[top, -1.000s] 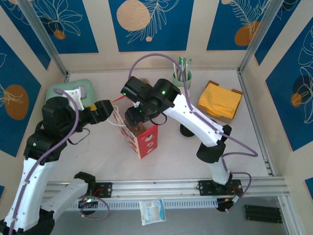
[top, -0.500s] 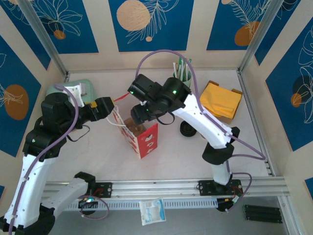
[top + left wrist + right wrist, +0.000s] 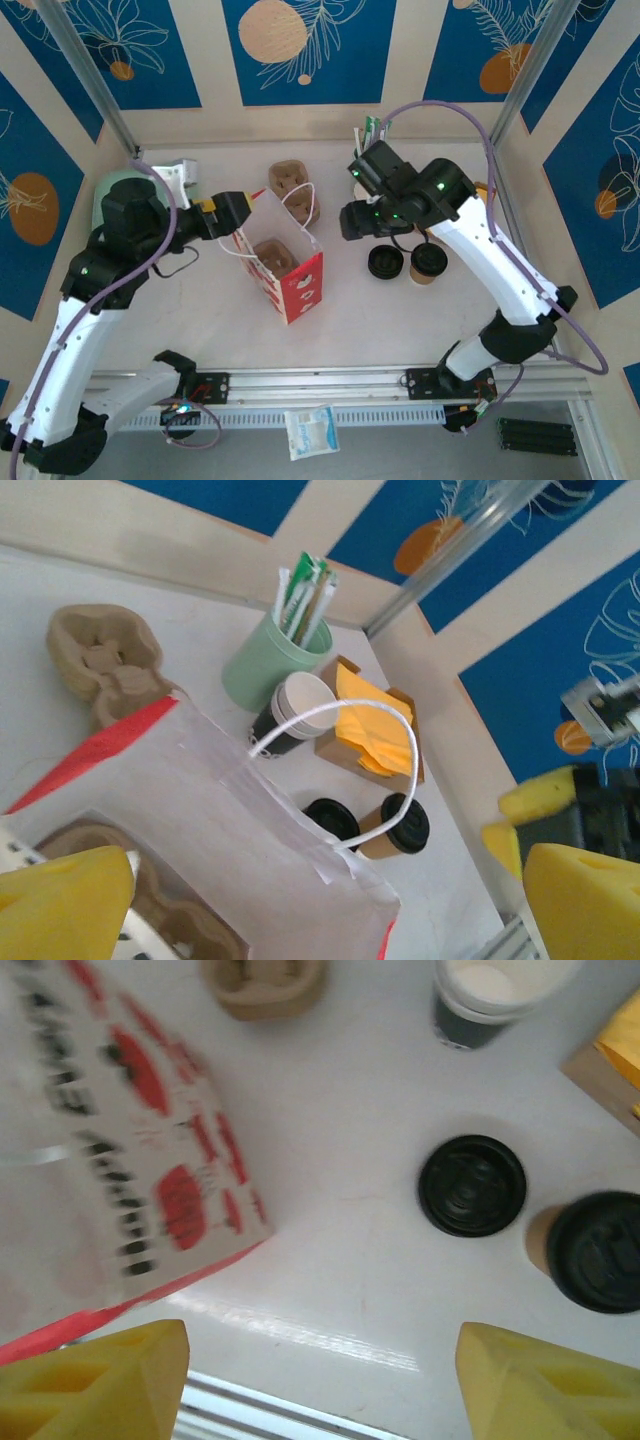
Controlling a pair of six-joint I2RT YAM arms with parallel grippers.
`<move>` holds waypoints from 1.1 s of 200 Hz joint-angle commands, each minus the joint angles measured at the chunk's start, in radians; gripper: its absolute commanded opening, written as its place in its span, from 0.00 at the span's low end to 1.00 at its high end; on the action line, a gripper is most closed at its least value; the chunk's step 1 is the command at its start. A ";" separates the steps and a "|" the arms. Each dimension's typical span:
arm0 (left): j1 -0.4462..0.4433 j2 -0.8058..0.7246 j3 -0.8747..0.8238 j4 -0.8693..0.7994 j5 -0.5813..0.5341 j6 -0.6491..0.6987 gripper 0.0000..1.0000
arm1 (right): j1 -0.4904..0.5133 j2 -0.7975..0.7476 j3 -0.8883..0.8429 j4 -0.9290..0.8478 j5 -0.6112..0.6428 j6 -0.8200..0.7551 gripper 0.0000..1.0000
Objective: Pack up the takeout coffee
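Swung away from the paper bag (image 3: 288,268) since a second ago, the right claw (image 3: 348,220) now hangs over the bench (image 3: 200,320) near a loose black lid (image 3: 386,262) and a lidded brown cup (image 3: 428,262). The left claw (image 3: 240,207) sits at the bag's rim, and a cardboard cup carrier (image 3: 273,255) lies inside the bag.

From the left wrist, the left claw (image 3: 320,890) is spread wide across the bag's mouth. Stacked paper cups stand lidless just beside the green cup of sticks (image 3: 265,660) and the napkin box (image 3: 335,748).

From the right wrist, the right claw (image 3: 320,1360) is released, grasping nothing. The takeout coffee (image 3: 480,995) stands beyond the lid.
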 commanded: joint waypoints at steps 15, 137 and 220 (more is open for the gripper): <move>-0.117 0.085 0.079 0.054 -0.055 0.031 0.99 | -0.200 -0.117 -0.196 0.082 -0.048 -0.013 0.74; -0.302 0.361 0.209 0.134 -0.041 0.083 0.99 | -0.668 -0.021 -0.507 0.196 -0.192 -0.157 0.73; -0.306 0.363 0.187 0.139 -0.038 0.085 1.00 | -0.669 0.089 -0.549 0.218 -0.197 -0.222 0.86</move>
